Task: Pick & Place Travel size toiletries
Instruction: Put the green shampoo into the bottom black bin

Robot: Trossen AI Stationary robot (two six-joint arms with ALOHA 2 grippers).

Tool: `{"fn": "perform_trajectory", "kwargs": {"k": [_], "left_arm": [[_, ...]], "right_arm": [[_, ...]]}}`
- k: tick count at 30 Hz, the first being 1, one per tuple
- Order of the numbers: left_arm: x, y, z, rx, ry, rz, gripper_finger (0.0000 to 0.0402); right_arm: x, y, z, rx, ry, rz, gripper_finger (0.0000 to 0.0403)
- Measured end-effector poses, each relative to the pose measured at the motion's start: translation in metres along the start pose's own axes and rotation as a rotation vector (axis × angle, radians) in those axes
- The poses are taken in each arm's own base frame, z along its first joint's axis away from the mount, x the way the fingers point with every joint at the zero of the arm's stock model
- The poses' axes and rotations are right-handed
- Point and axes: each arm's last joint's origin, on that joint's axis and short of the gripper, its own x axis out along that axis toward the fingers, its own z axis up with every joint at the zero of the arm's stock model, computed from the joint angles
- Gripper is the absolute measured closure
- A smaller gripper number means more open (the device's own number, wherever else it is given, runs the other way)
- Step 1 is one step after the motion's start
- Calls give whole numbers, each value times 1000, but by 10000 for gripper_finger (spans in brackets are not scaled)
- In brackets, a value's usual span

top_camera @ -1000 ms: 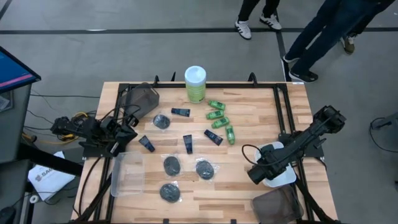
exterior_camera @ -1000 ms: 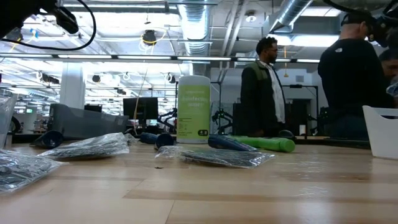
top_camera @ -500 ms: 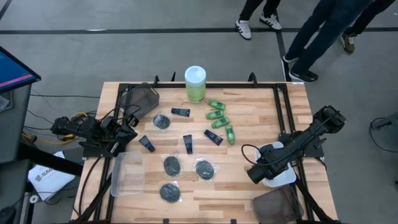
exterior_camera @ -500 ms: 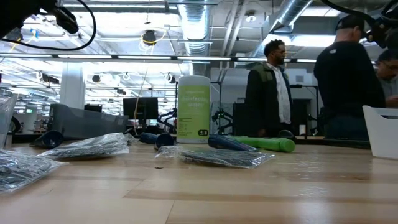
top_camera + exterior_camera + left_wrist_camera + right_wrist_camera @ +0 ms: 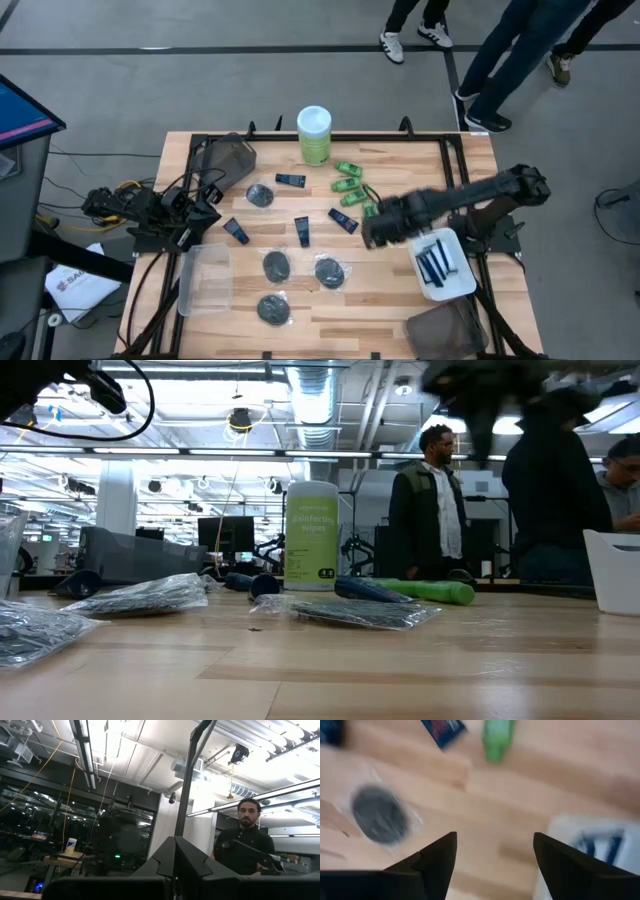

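My right gripper [image 5: 492, 852] hangs with jaws wide and empty over the tabletop [image 5: 400, 300], beside the green bottles [image 5: 352, 186]. Blue razors [image 5: 437, 262] lie in the white tray [image 5: 455, 288]; bottles, navy tubes [image 5: 302, 231] and black discs [image 5: 275, 265] remain. My left gripper [image 5: 205, 215] waits shut at the tabletop's left edge.

Both arms are dark, with black cables looping around the left arm [image 5: 150, 212] at its base.
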Motion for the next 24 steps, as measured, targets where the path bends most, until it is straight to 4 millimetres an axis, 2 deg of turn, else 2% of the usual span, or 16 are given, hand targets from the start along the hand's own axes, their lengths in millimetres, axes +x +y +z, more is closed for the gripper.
{"fn": "perform_trajectory", "kwargs": {"k": [4, 9, 18, 24], "left_arm": [[0, 0, 0, 0, 0, 0, 399], [0, 0, 0, 0, -1, 1, 399], [0, 0, 0, 0, -1, 5, 399], [0, 0, 0, 0, -1, 4, 399]], "right_arm": [[12, 0, 30, -7, -25, 56, 148], [28, -8, 47, 14, -31, 54, 148], [67, -12, 49, 42, -41, 137, 148], [83, -19, 48, 21, -44, 136, 148]]}}
